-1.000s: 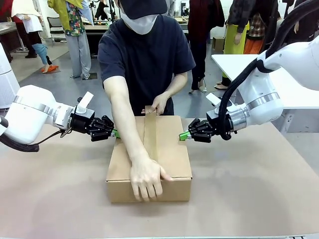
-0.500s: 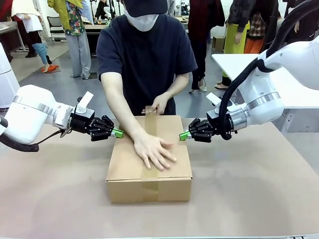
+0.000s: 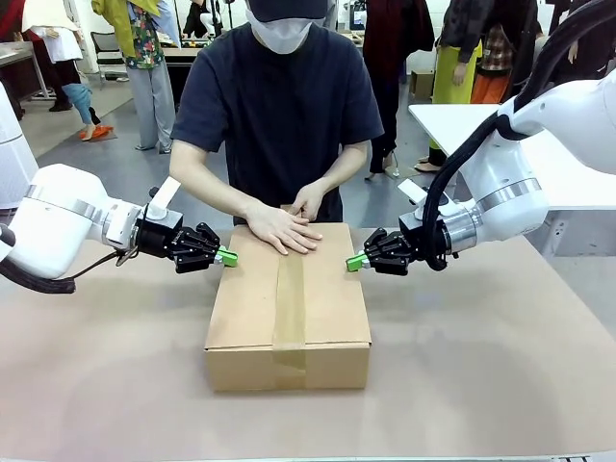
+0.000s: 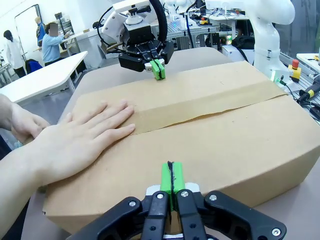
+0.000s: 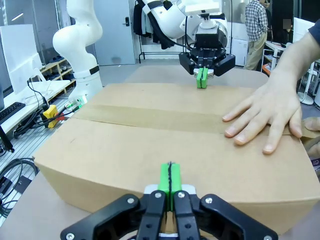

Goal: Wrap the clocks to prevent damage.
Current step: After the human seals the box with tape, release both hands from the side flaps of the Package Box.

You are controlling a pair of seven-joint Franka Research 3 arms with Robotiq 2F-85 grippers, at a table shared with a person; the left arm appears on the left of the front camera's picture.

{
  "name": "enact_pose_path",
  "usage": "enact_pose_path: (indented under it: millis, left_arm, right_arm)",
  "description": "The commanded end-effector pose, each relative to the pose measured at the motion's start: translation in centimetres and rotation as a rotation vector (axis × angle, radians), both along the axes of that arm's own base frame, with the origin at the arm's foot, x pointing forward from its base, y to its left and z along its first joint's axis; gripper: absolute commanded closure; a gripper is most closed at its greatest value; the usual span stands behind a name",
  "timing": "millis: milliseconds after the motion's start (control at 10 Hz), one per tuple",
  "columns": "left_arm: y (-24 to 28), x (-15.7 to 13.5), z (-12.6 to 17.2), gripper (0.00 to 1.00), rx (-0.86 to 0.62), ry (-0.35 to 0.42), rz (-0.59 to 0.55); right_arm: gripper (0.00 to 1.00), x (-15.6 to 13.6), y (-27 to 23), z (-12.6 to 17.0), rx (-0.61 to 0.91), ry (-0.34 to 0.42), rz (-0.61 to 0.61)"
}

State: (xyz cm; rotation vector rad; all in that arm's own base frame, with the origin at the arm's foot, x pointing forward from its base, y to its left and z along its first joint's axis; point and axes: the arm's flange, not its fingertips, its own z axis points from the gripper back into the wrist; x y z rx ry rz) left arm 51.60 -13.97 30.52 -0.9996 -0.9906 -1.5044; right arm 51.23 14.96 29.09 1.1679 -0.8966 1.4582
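The bubble-wrapped clocks are out of view. A closed brown carton (image 3: pixel 327 298) lies mid-table with a strip of brown tape (image 3: pixel 290 308) along its top seam. The person's flat hand (image 3: pixel 284 231) presses the tape at the carton's far edge, and their other hand (image 3: pixel 310 202) sits just behind it. My left gripper (image 3: pixel 227 257) is shut and empty, its green pads (image 4: pixel 171 180) at the carton's left side. My right gripper (image 3: pixel 354 262) is shut and empty at the right side, pads (image 5: pixel 170 181) close to the cardboard. Each wrist view shows the opposite gripper (image 4: pixel 158 69) (image 5: pixel 202 77) across the box.
The brown table top (image 3: pixel 481 366) spreads around the carton on all sides. A white table (image 3: pixel 577 183) stands behind my right arm. Other people stand far back in the room.
The person's hand has slid along the tape from the carton's near edge up to its far edge. Both grippers have stayed where they were.
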Motion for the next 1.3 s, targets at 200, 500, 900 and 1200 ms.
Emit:
enact_pose_path:
  millis: [200,500,900,1200]
  left_arm:
    - [-0.16,-0.04,-0.23,0.99,-0.003,-0.007,0.004]
    - [-0.16,-0.04,-0.23,0.99,-0.003,-0.007,0.004]
    - [-0.16,-0.04,-0.23,0.99,-0.003,-0.007,0.004]
    - [-0.16,-0.04,-0.23,0.99,-0.003,-0.007,0.004]
  right_arm:
    - [0.99,-0.02,0.15,-0.38,-0.009,0.001,-0.007]
    - [0.99,-0.02,0.15,-0.38,-0.009,0.001,-0.007]
    - [0.99,-0.02,0.15,-0.38,-0.009,0.001,-0.007]
    - [0.99,-0.02,0.15,-0.38,-0.009,0.001,-0.007]
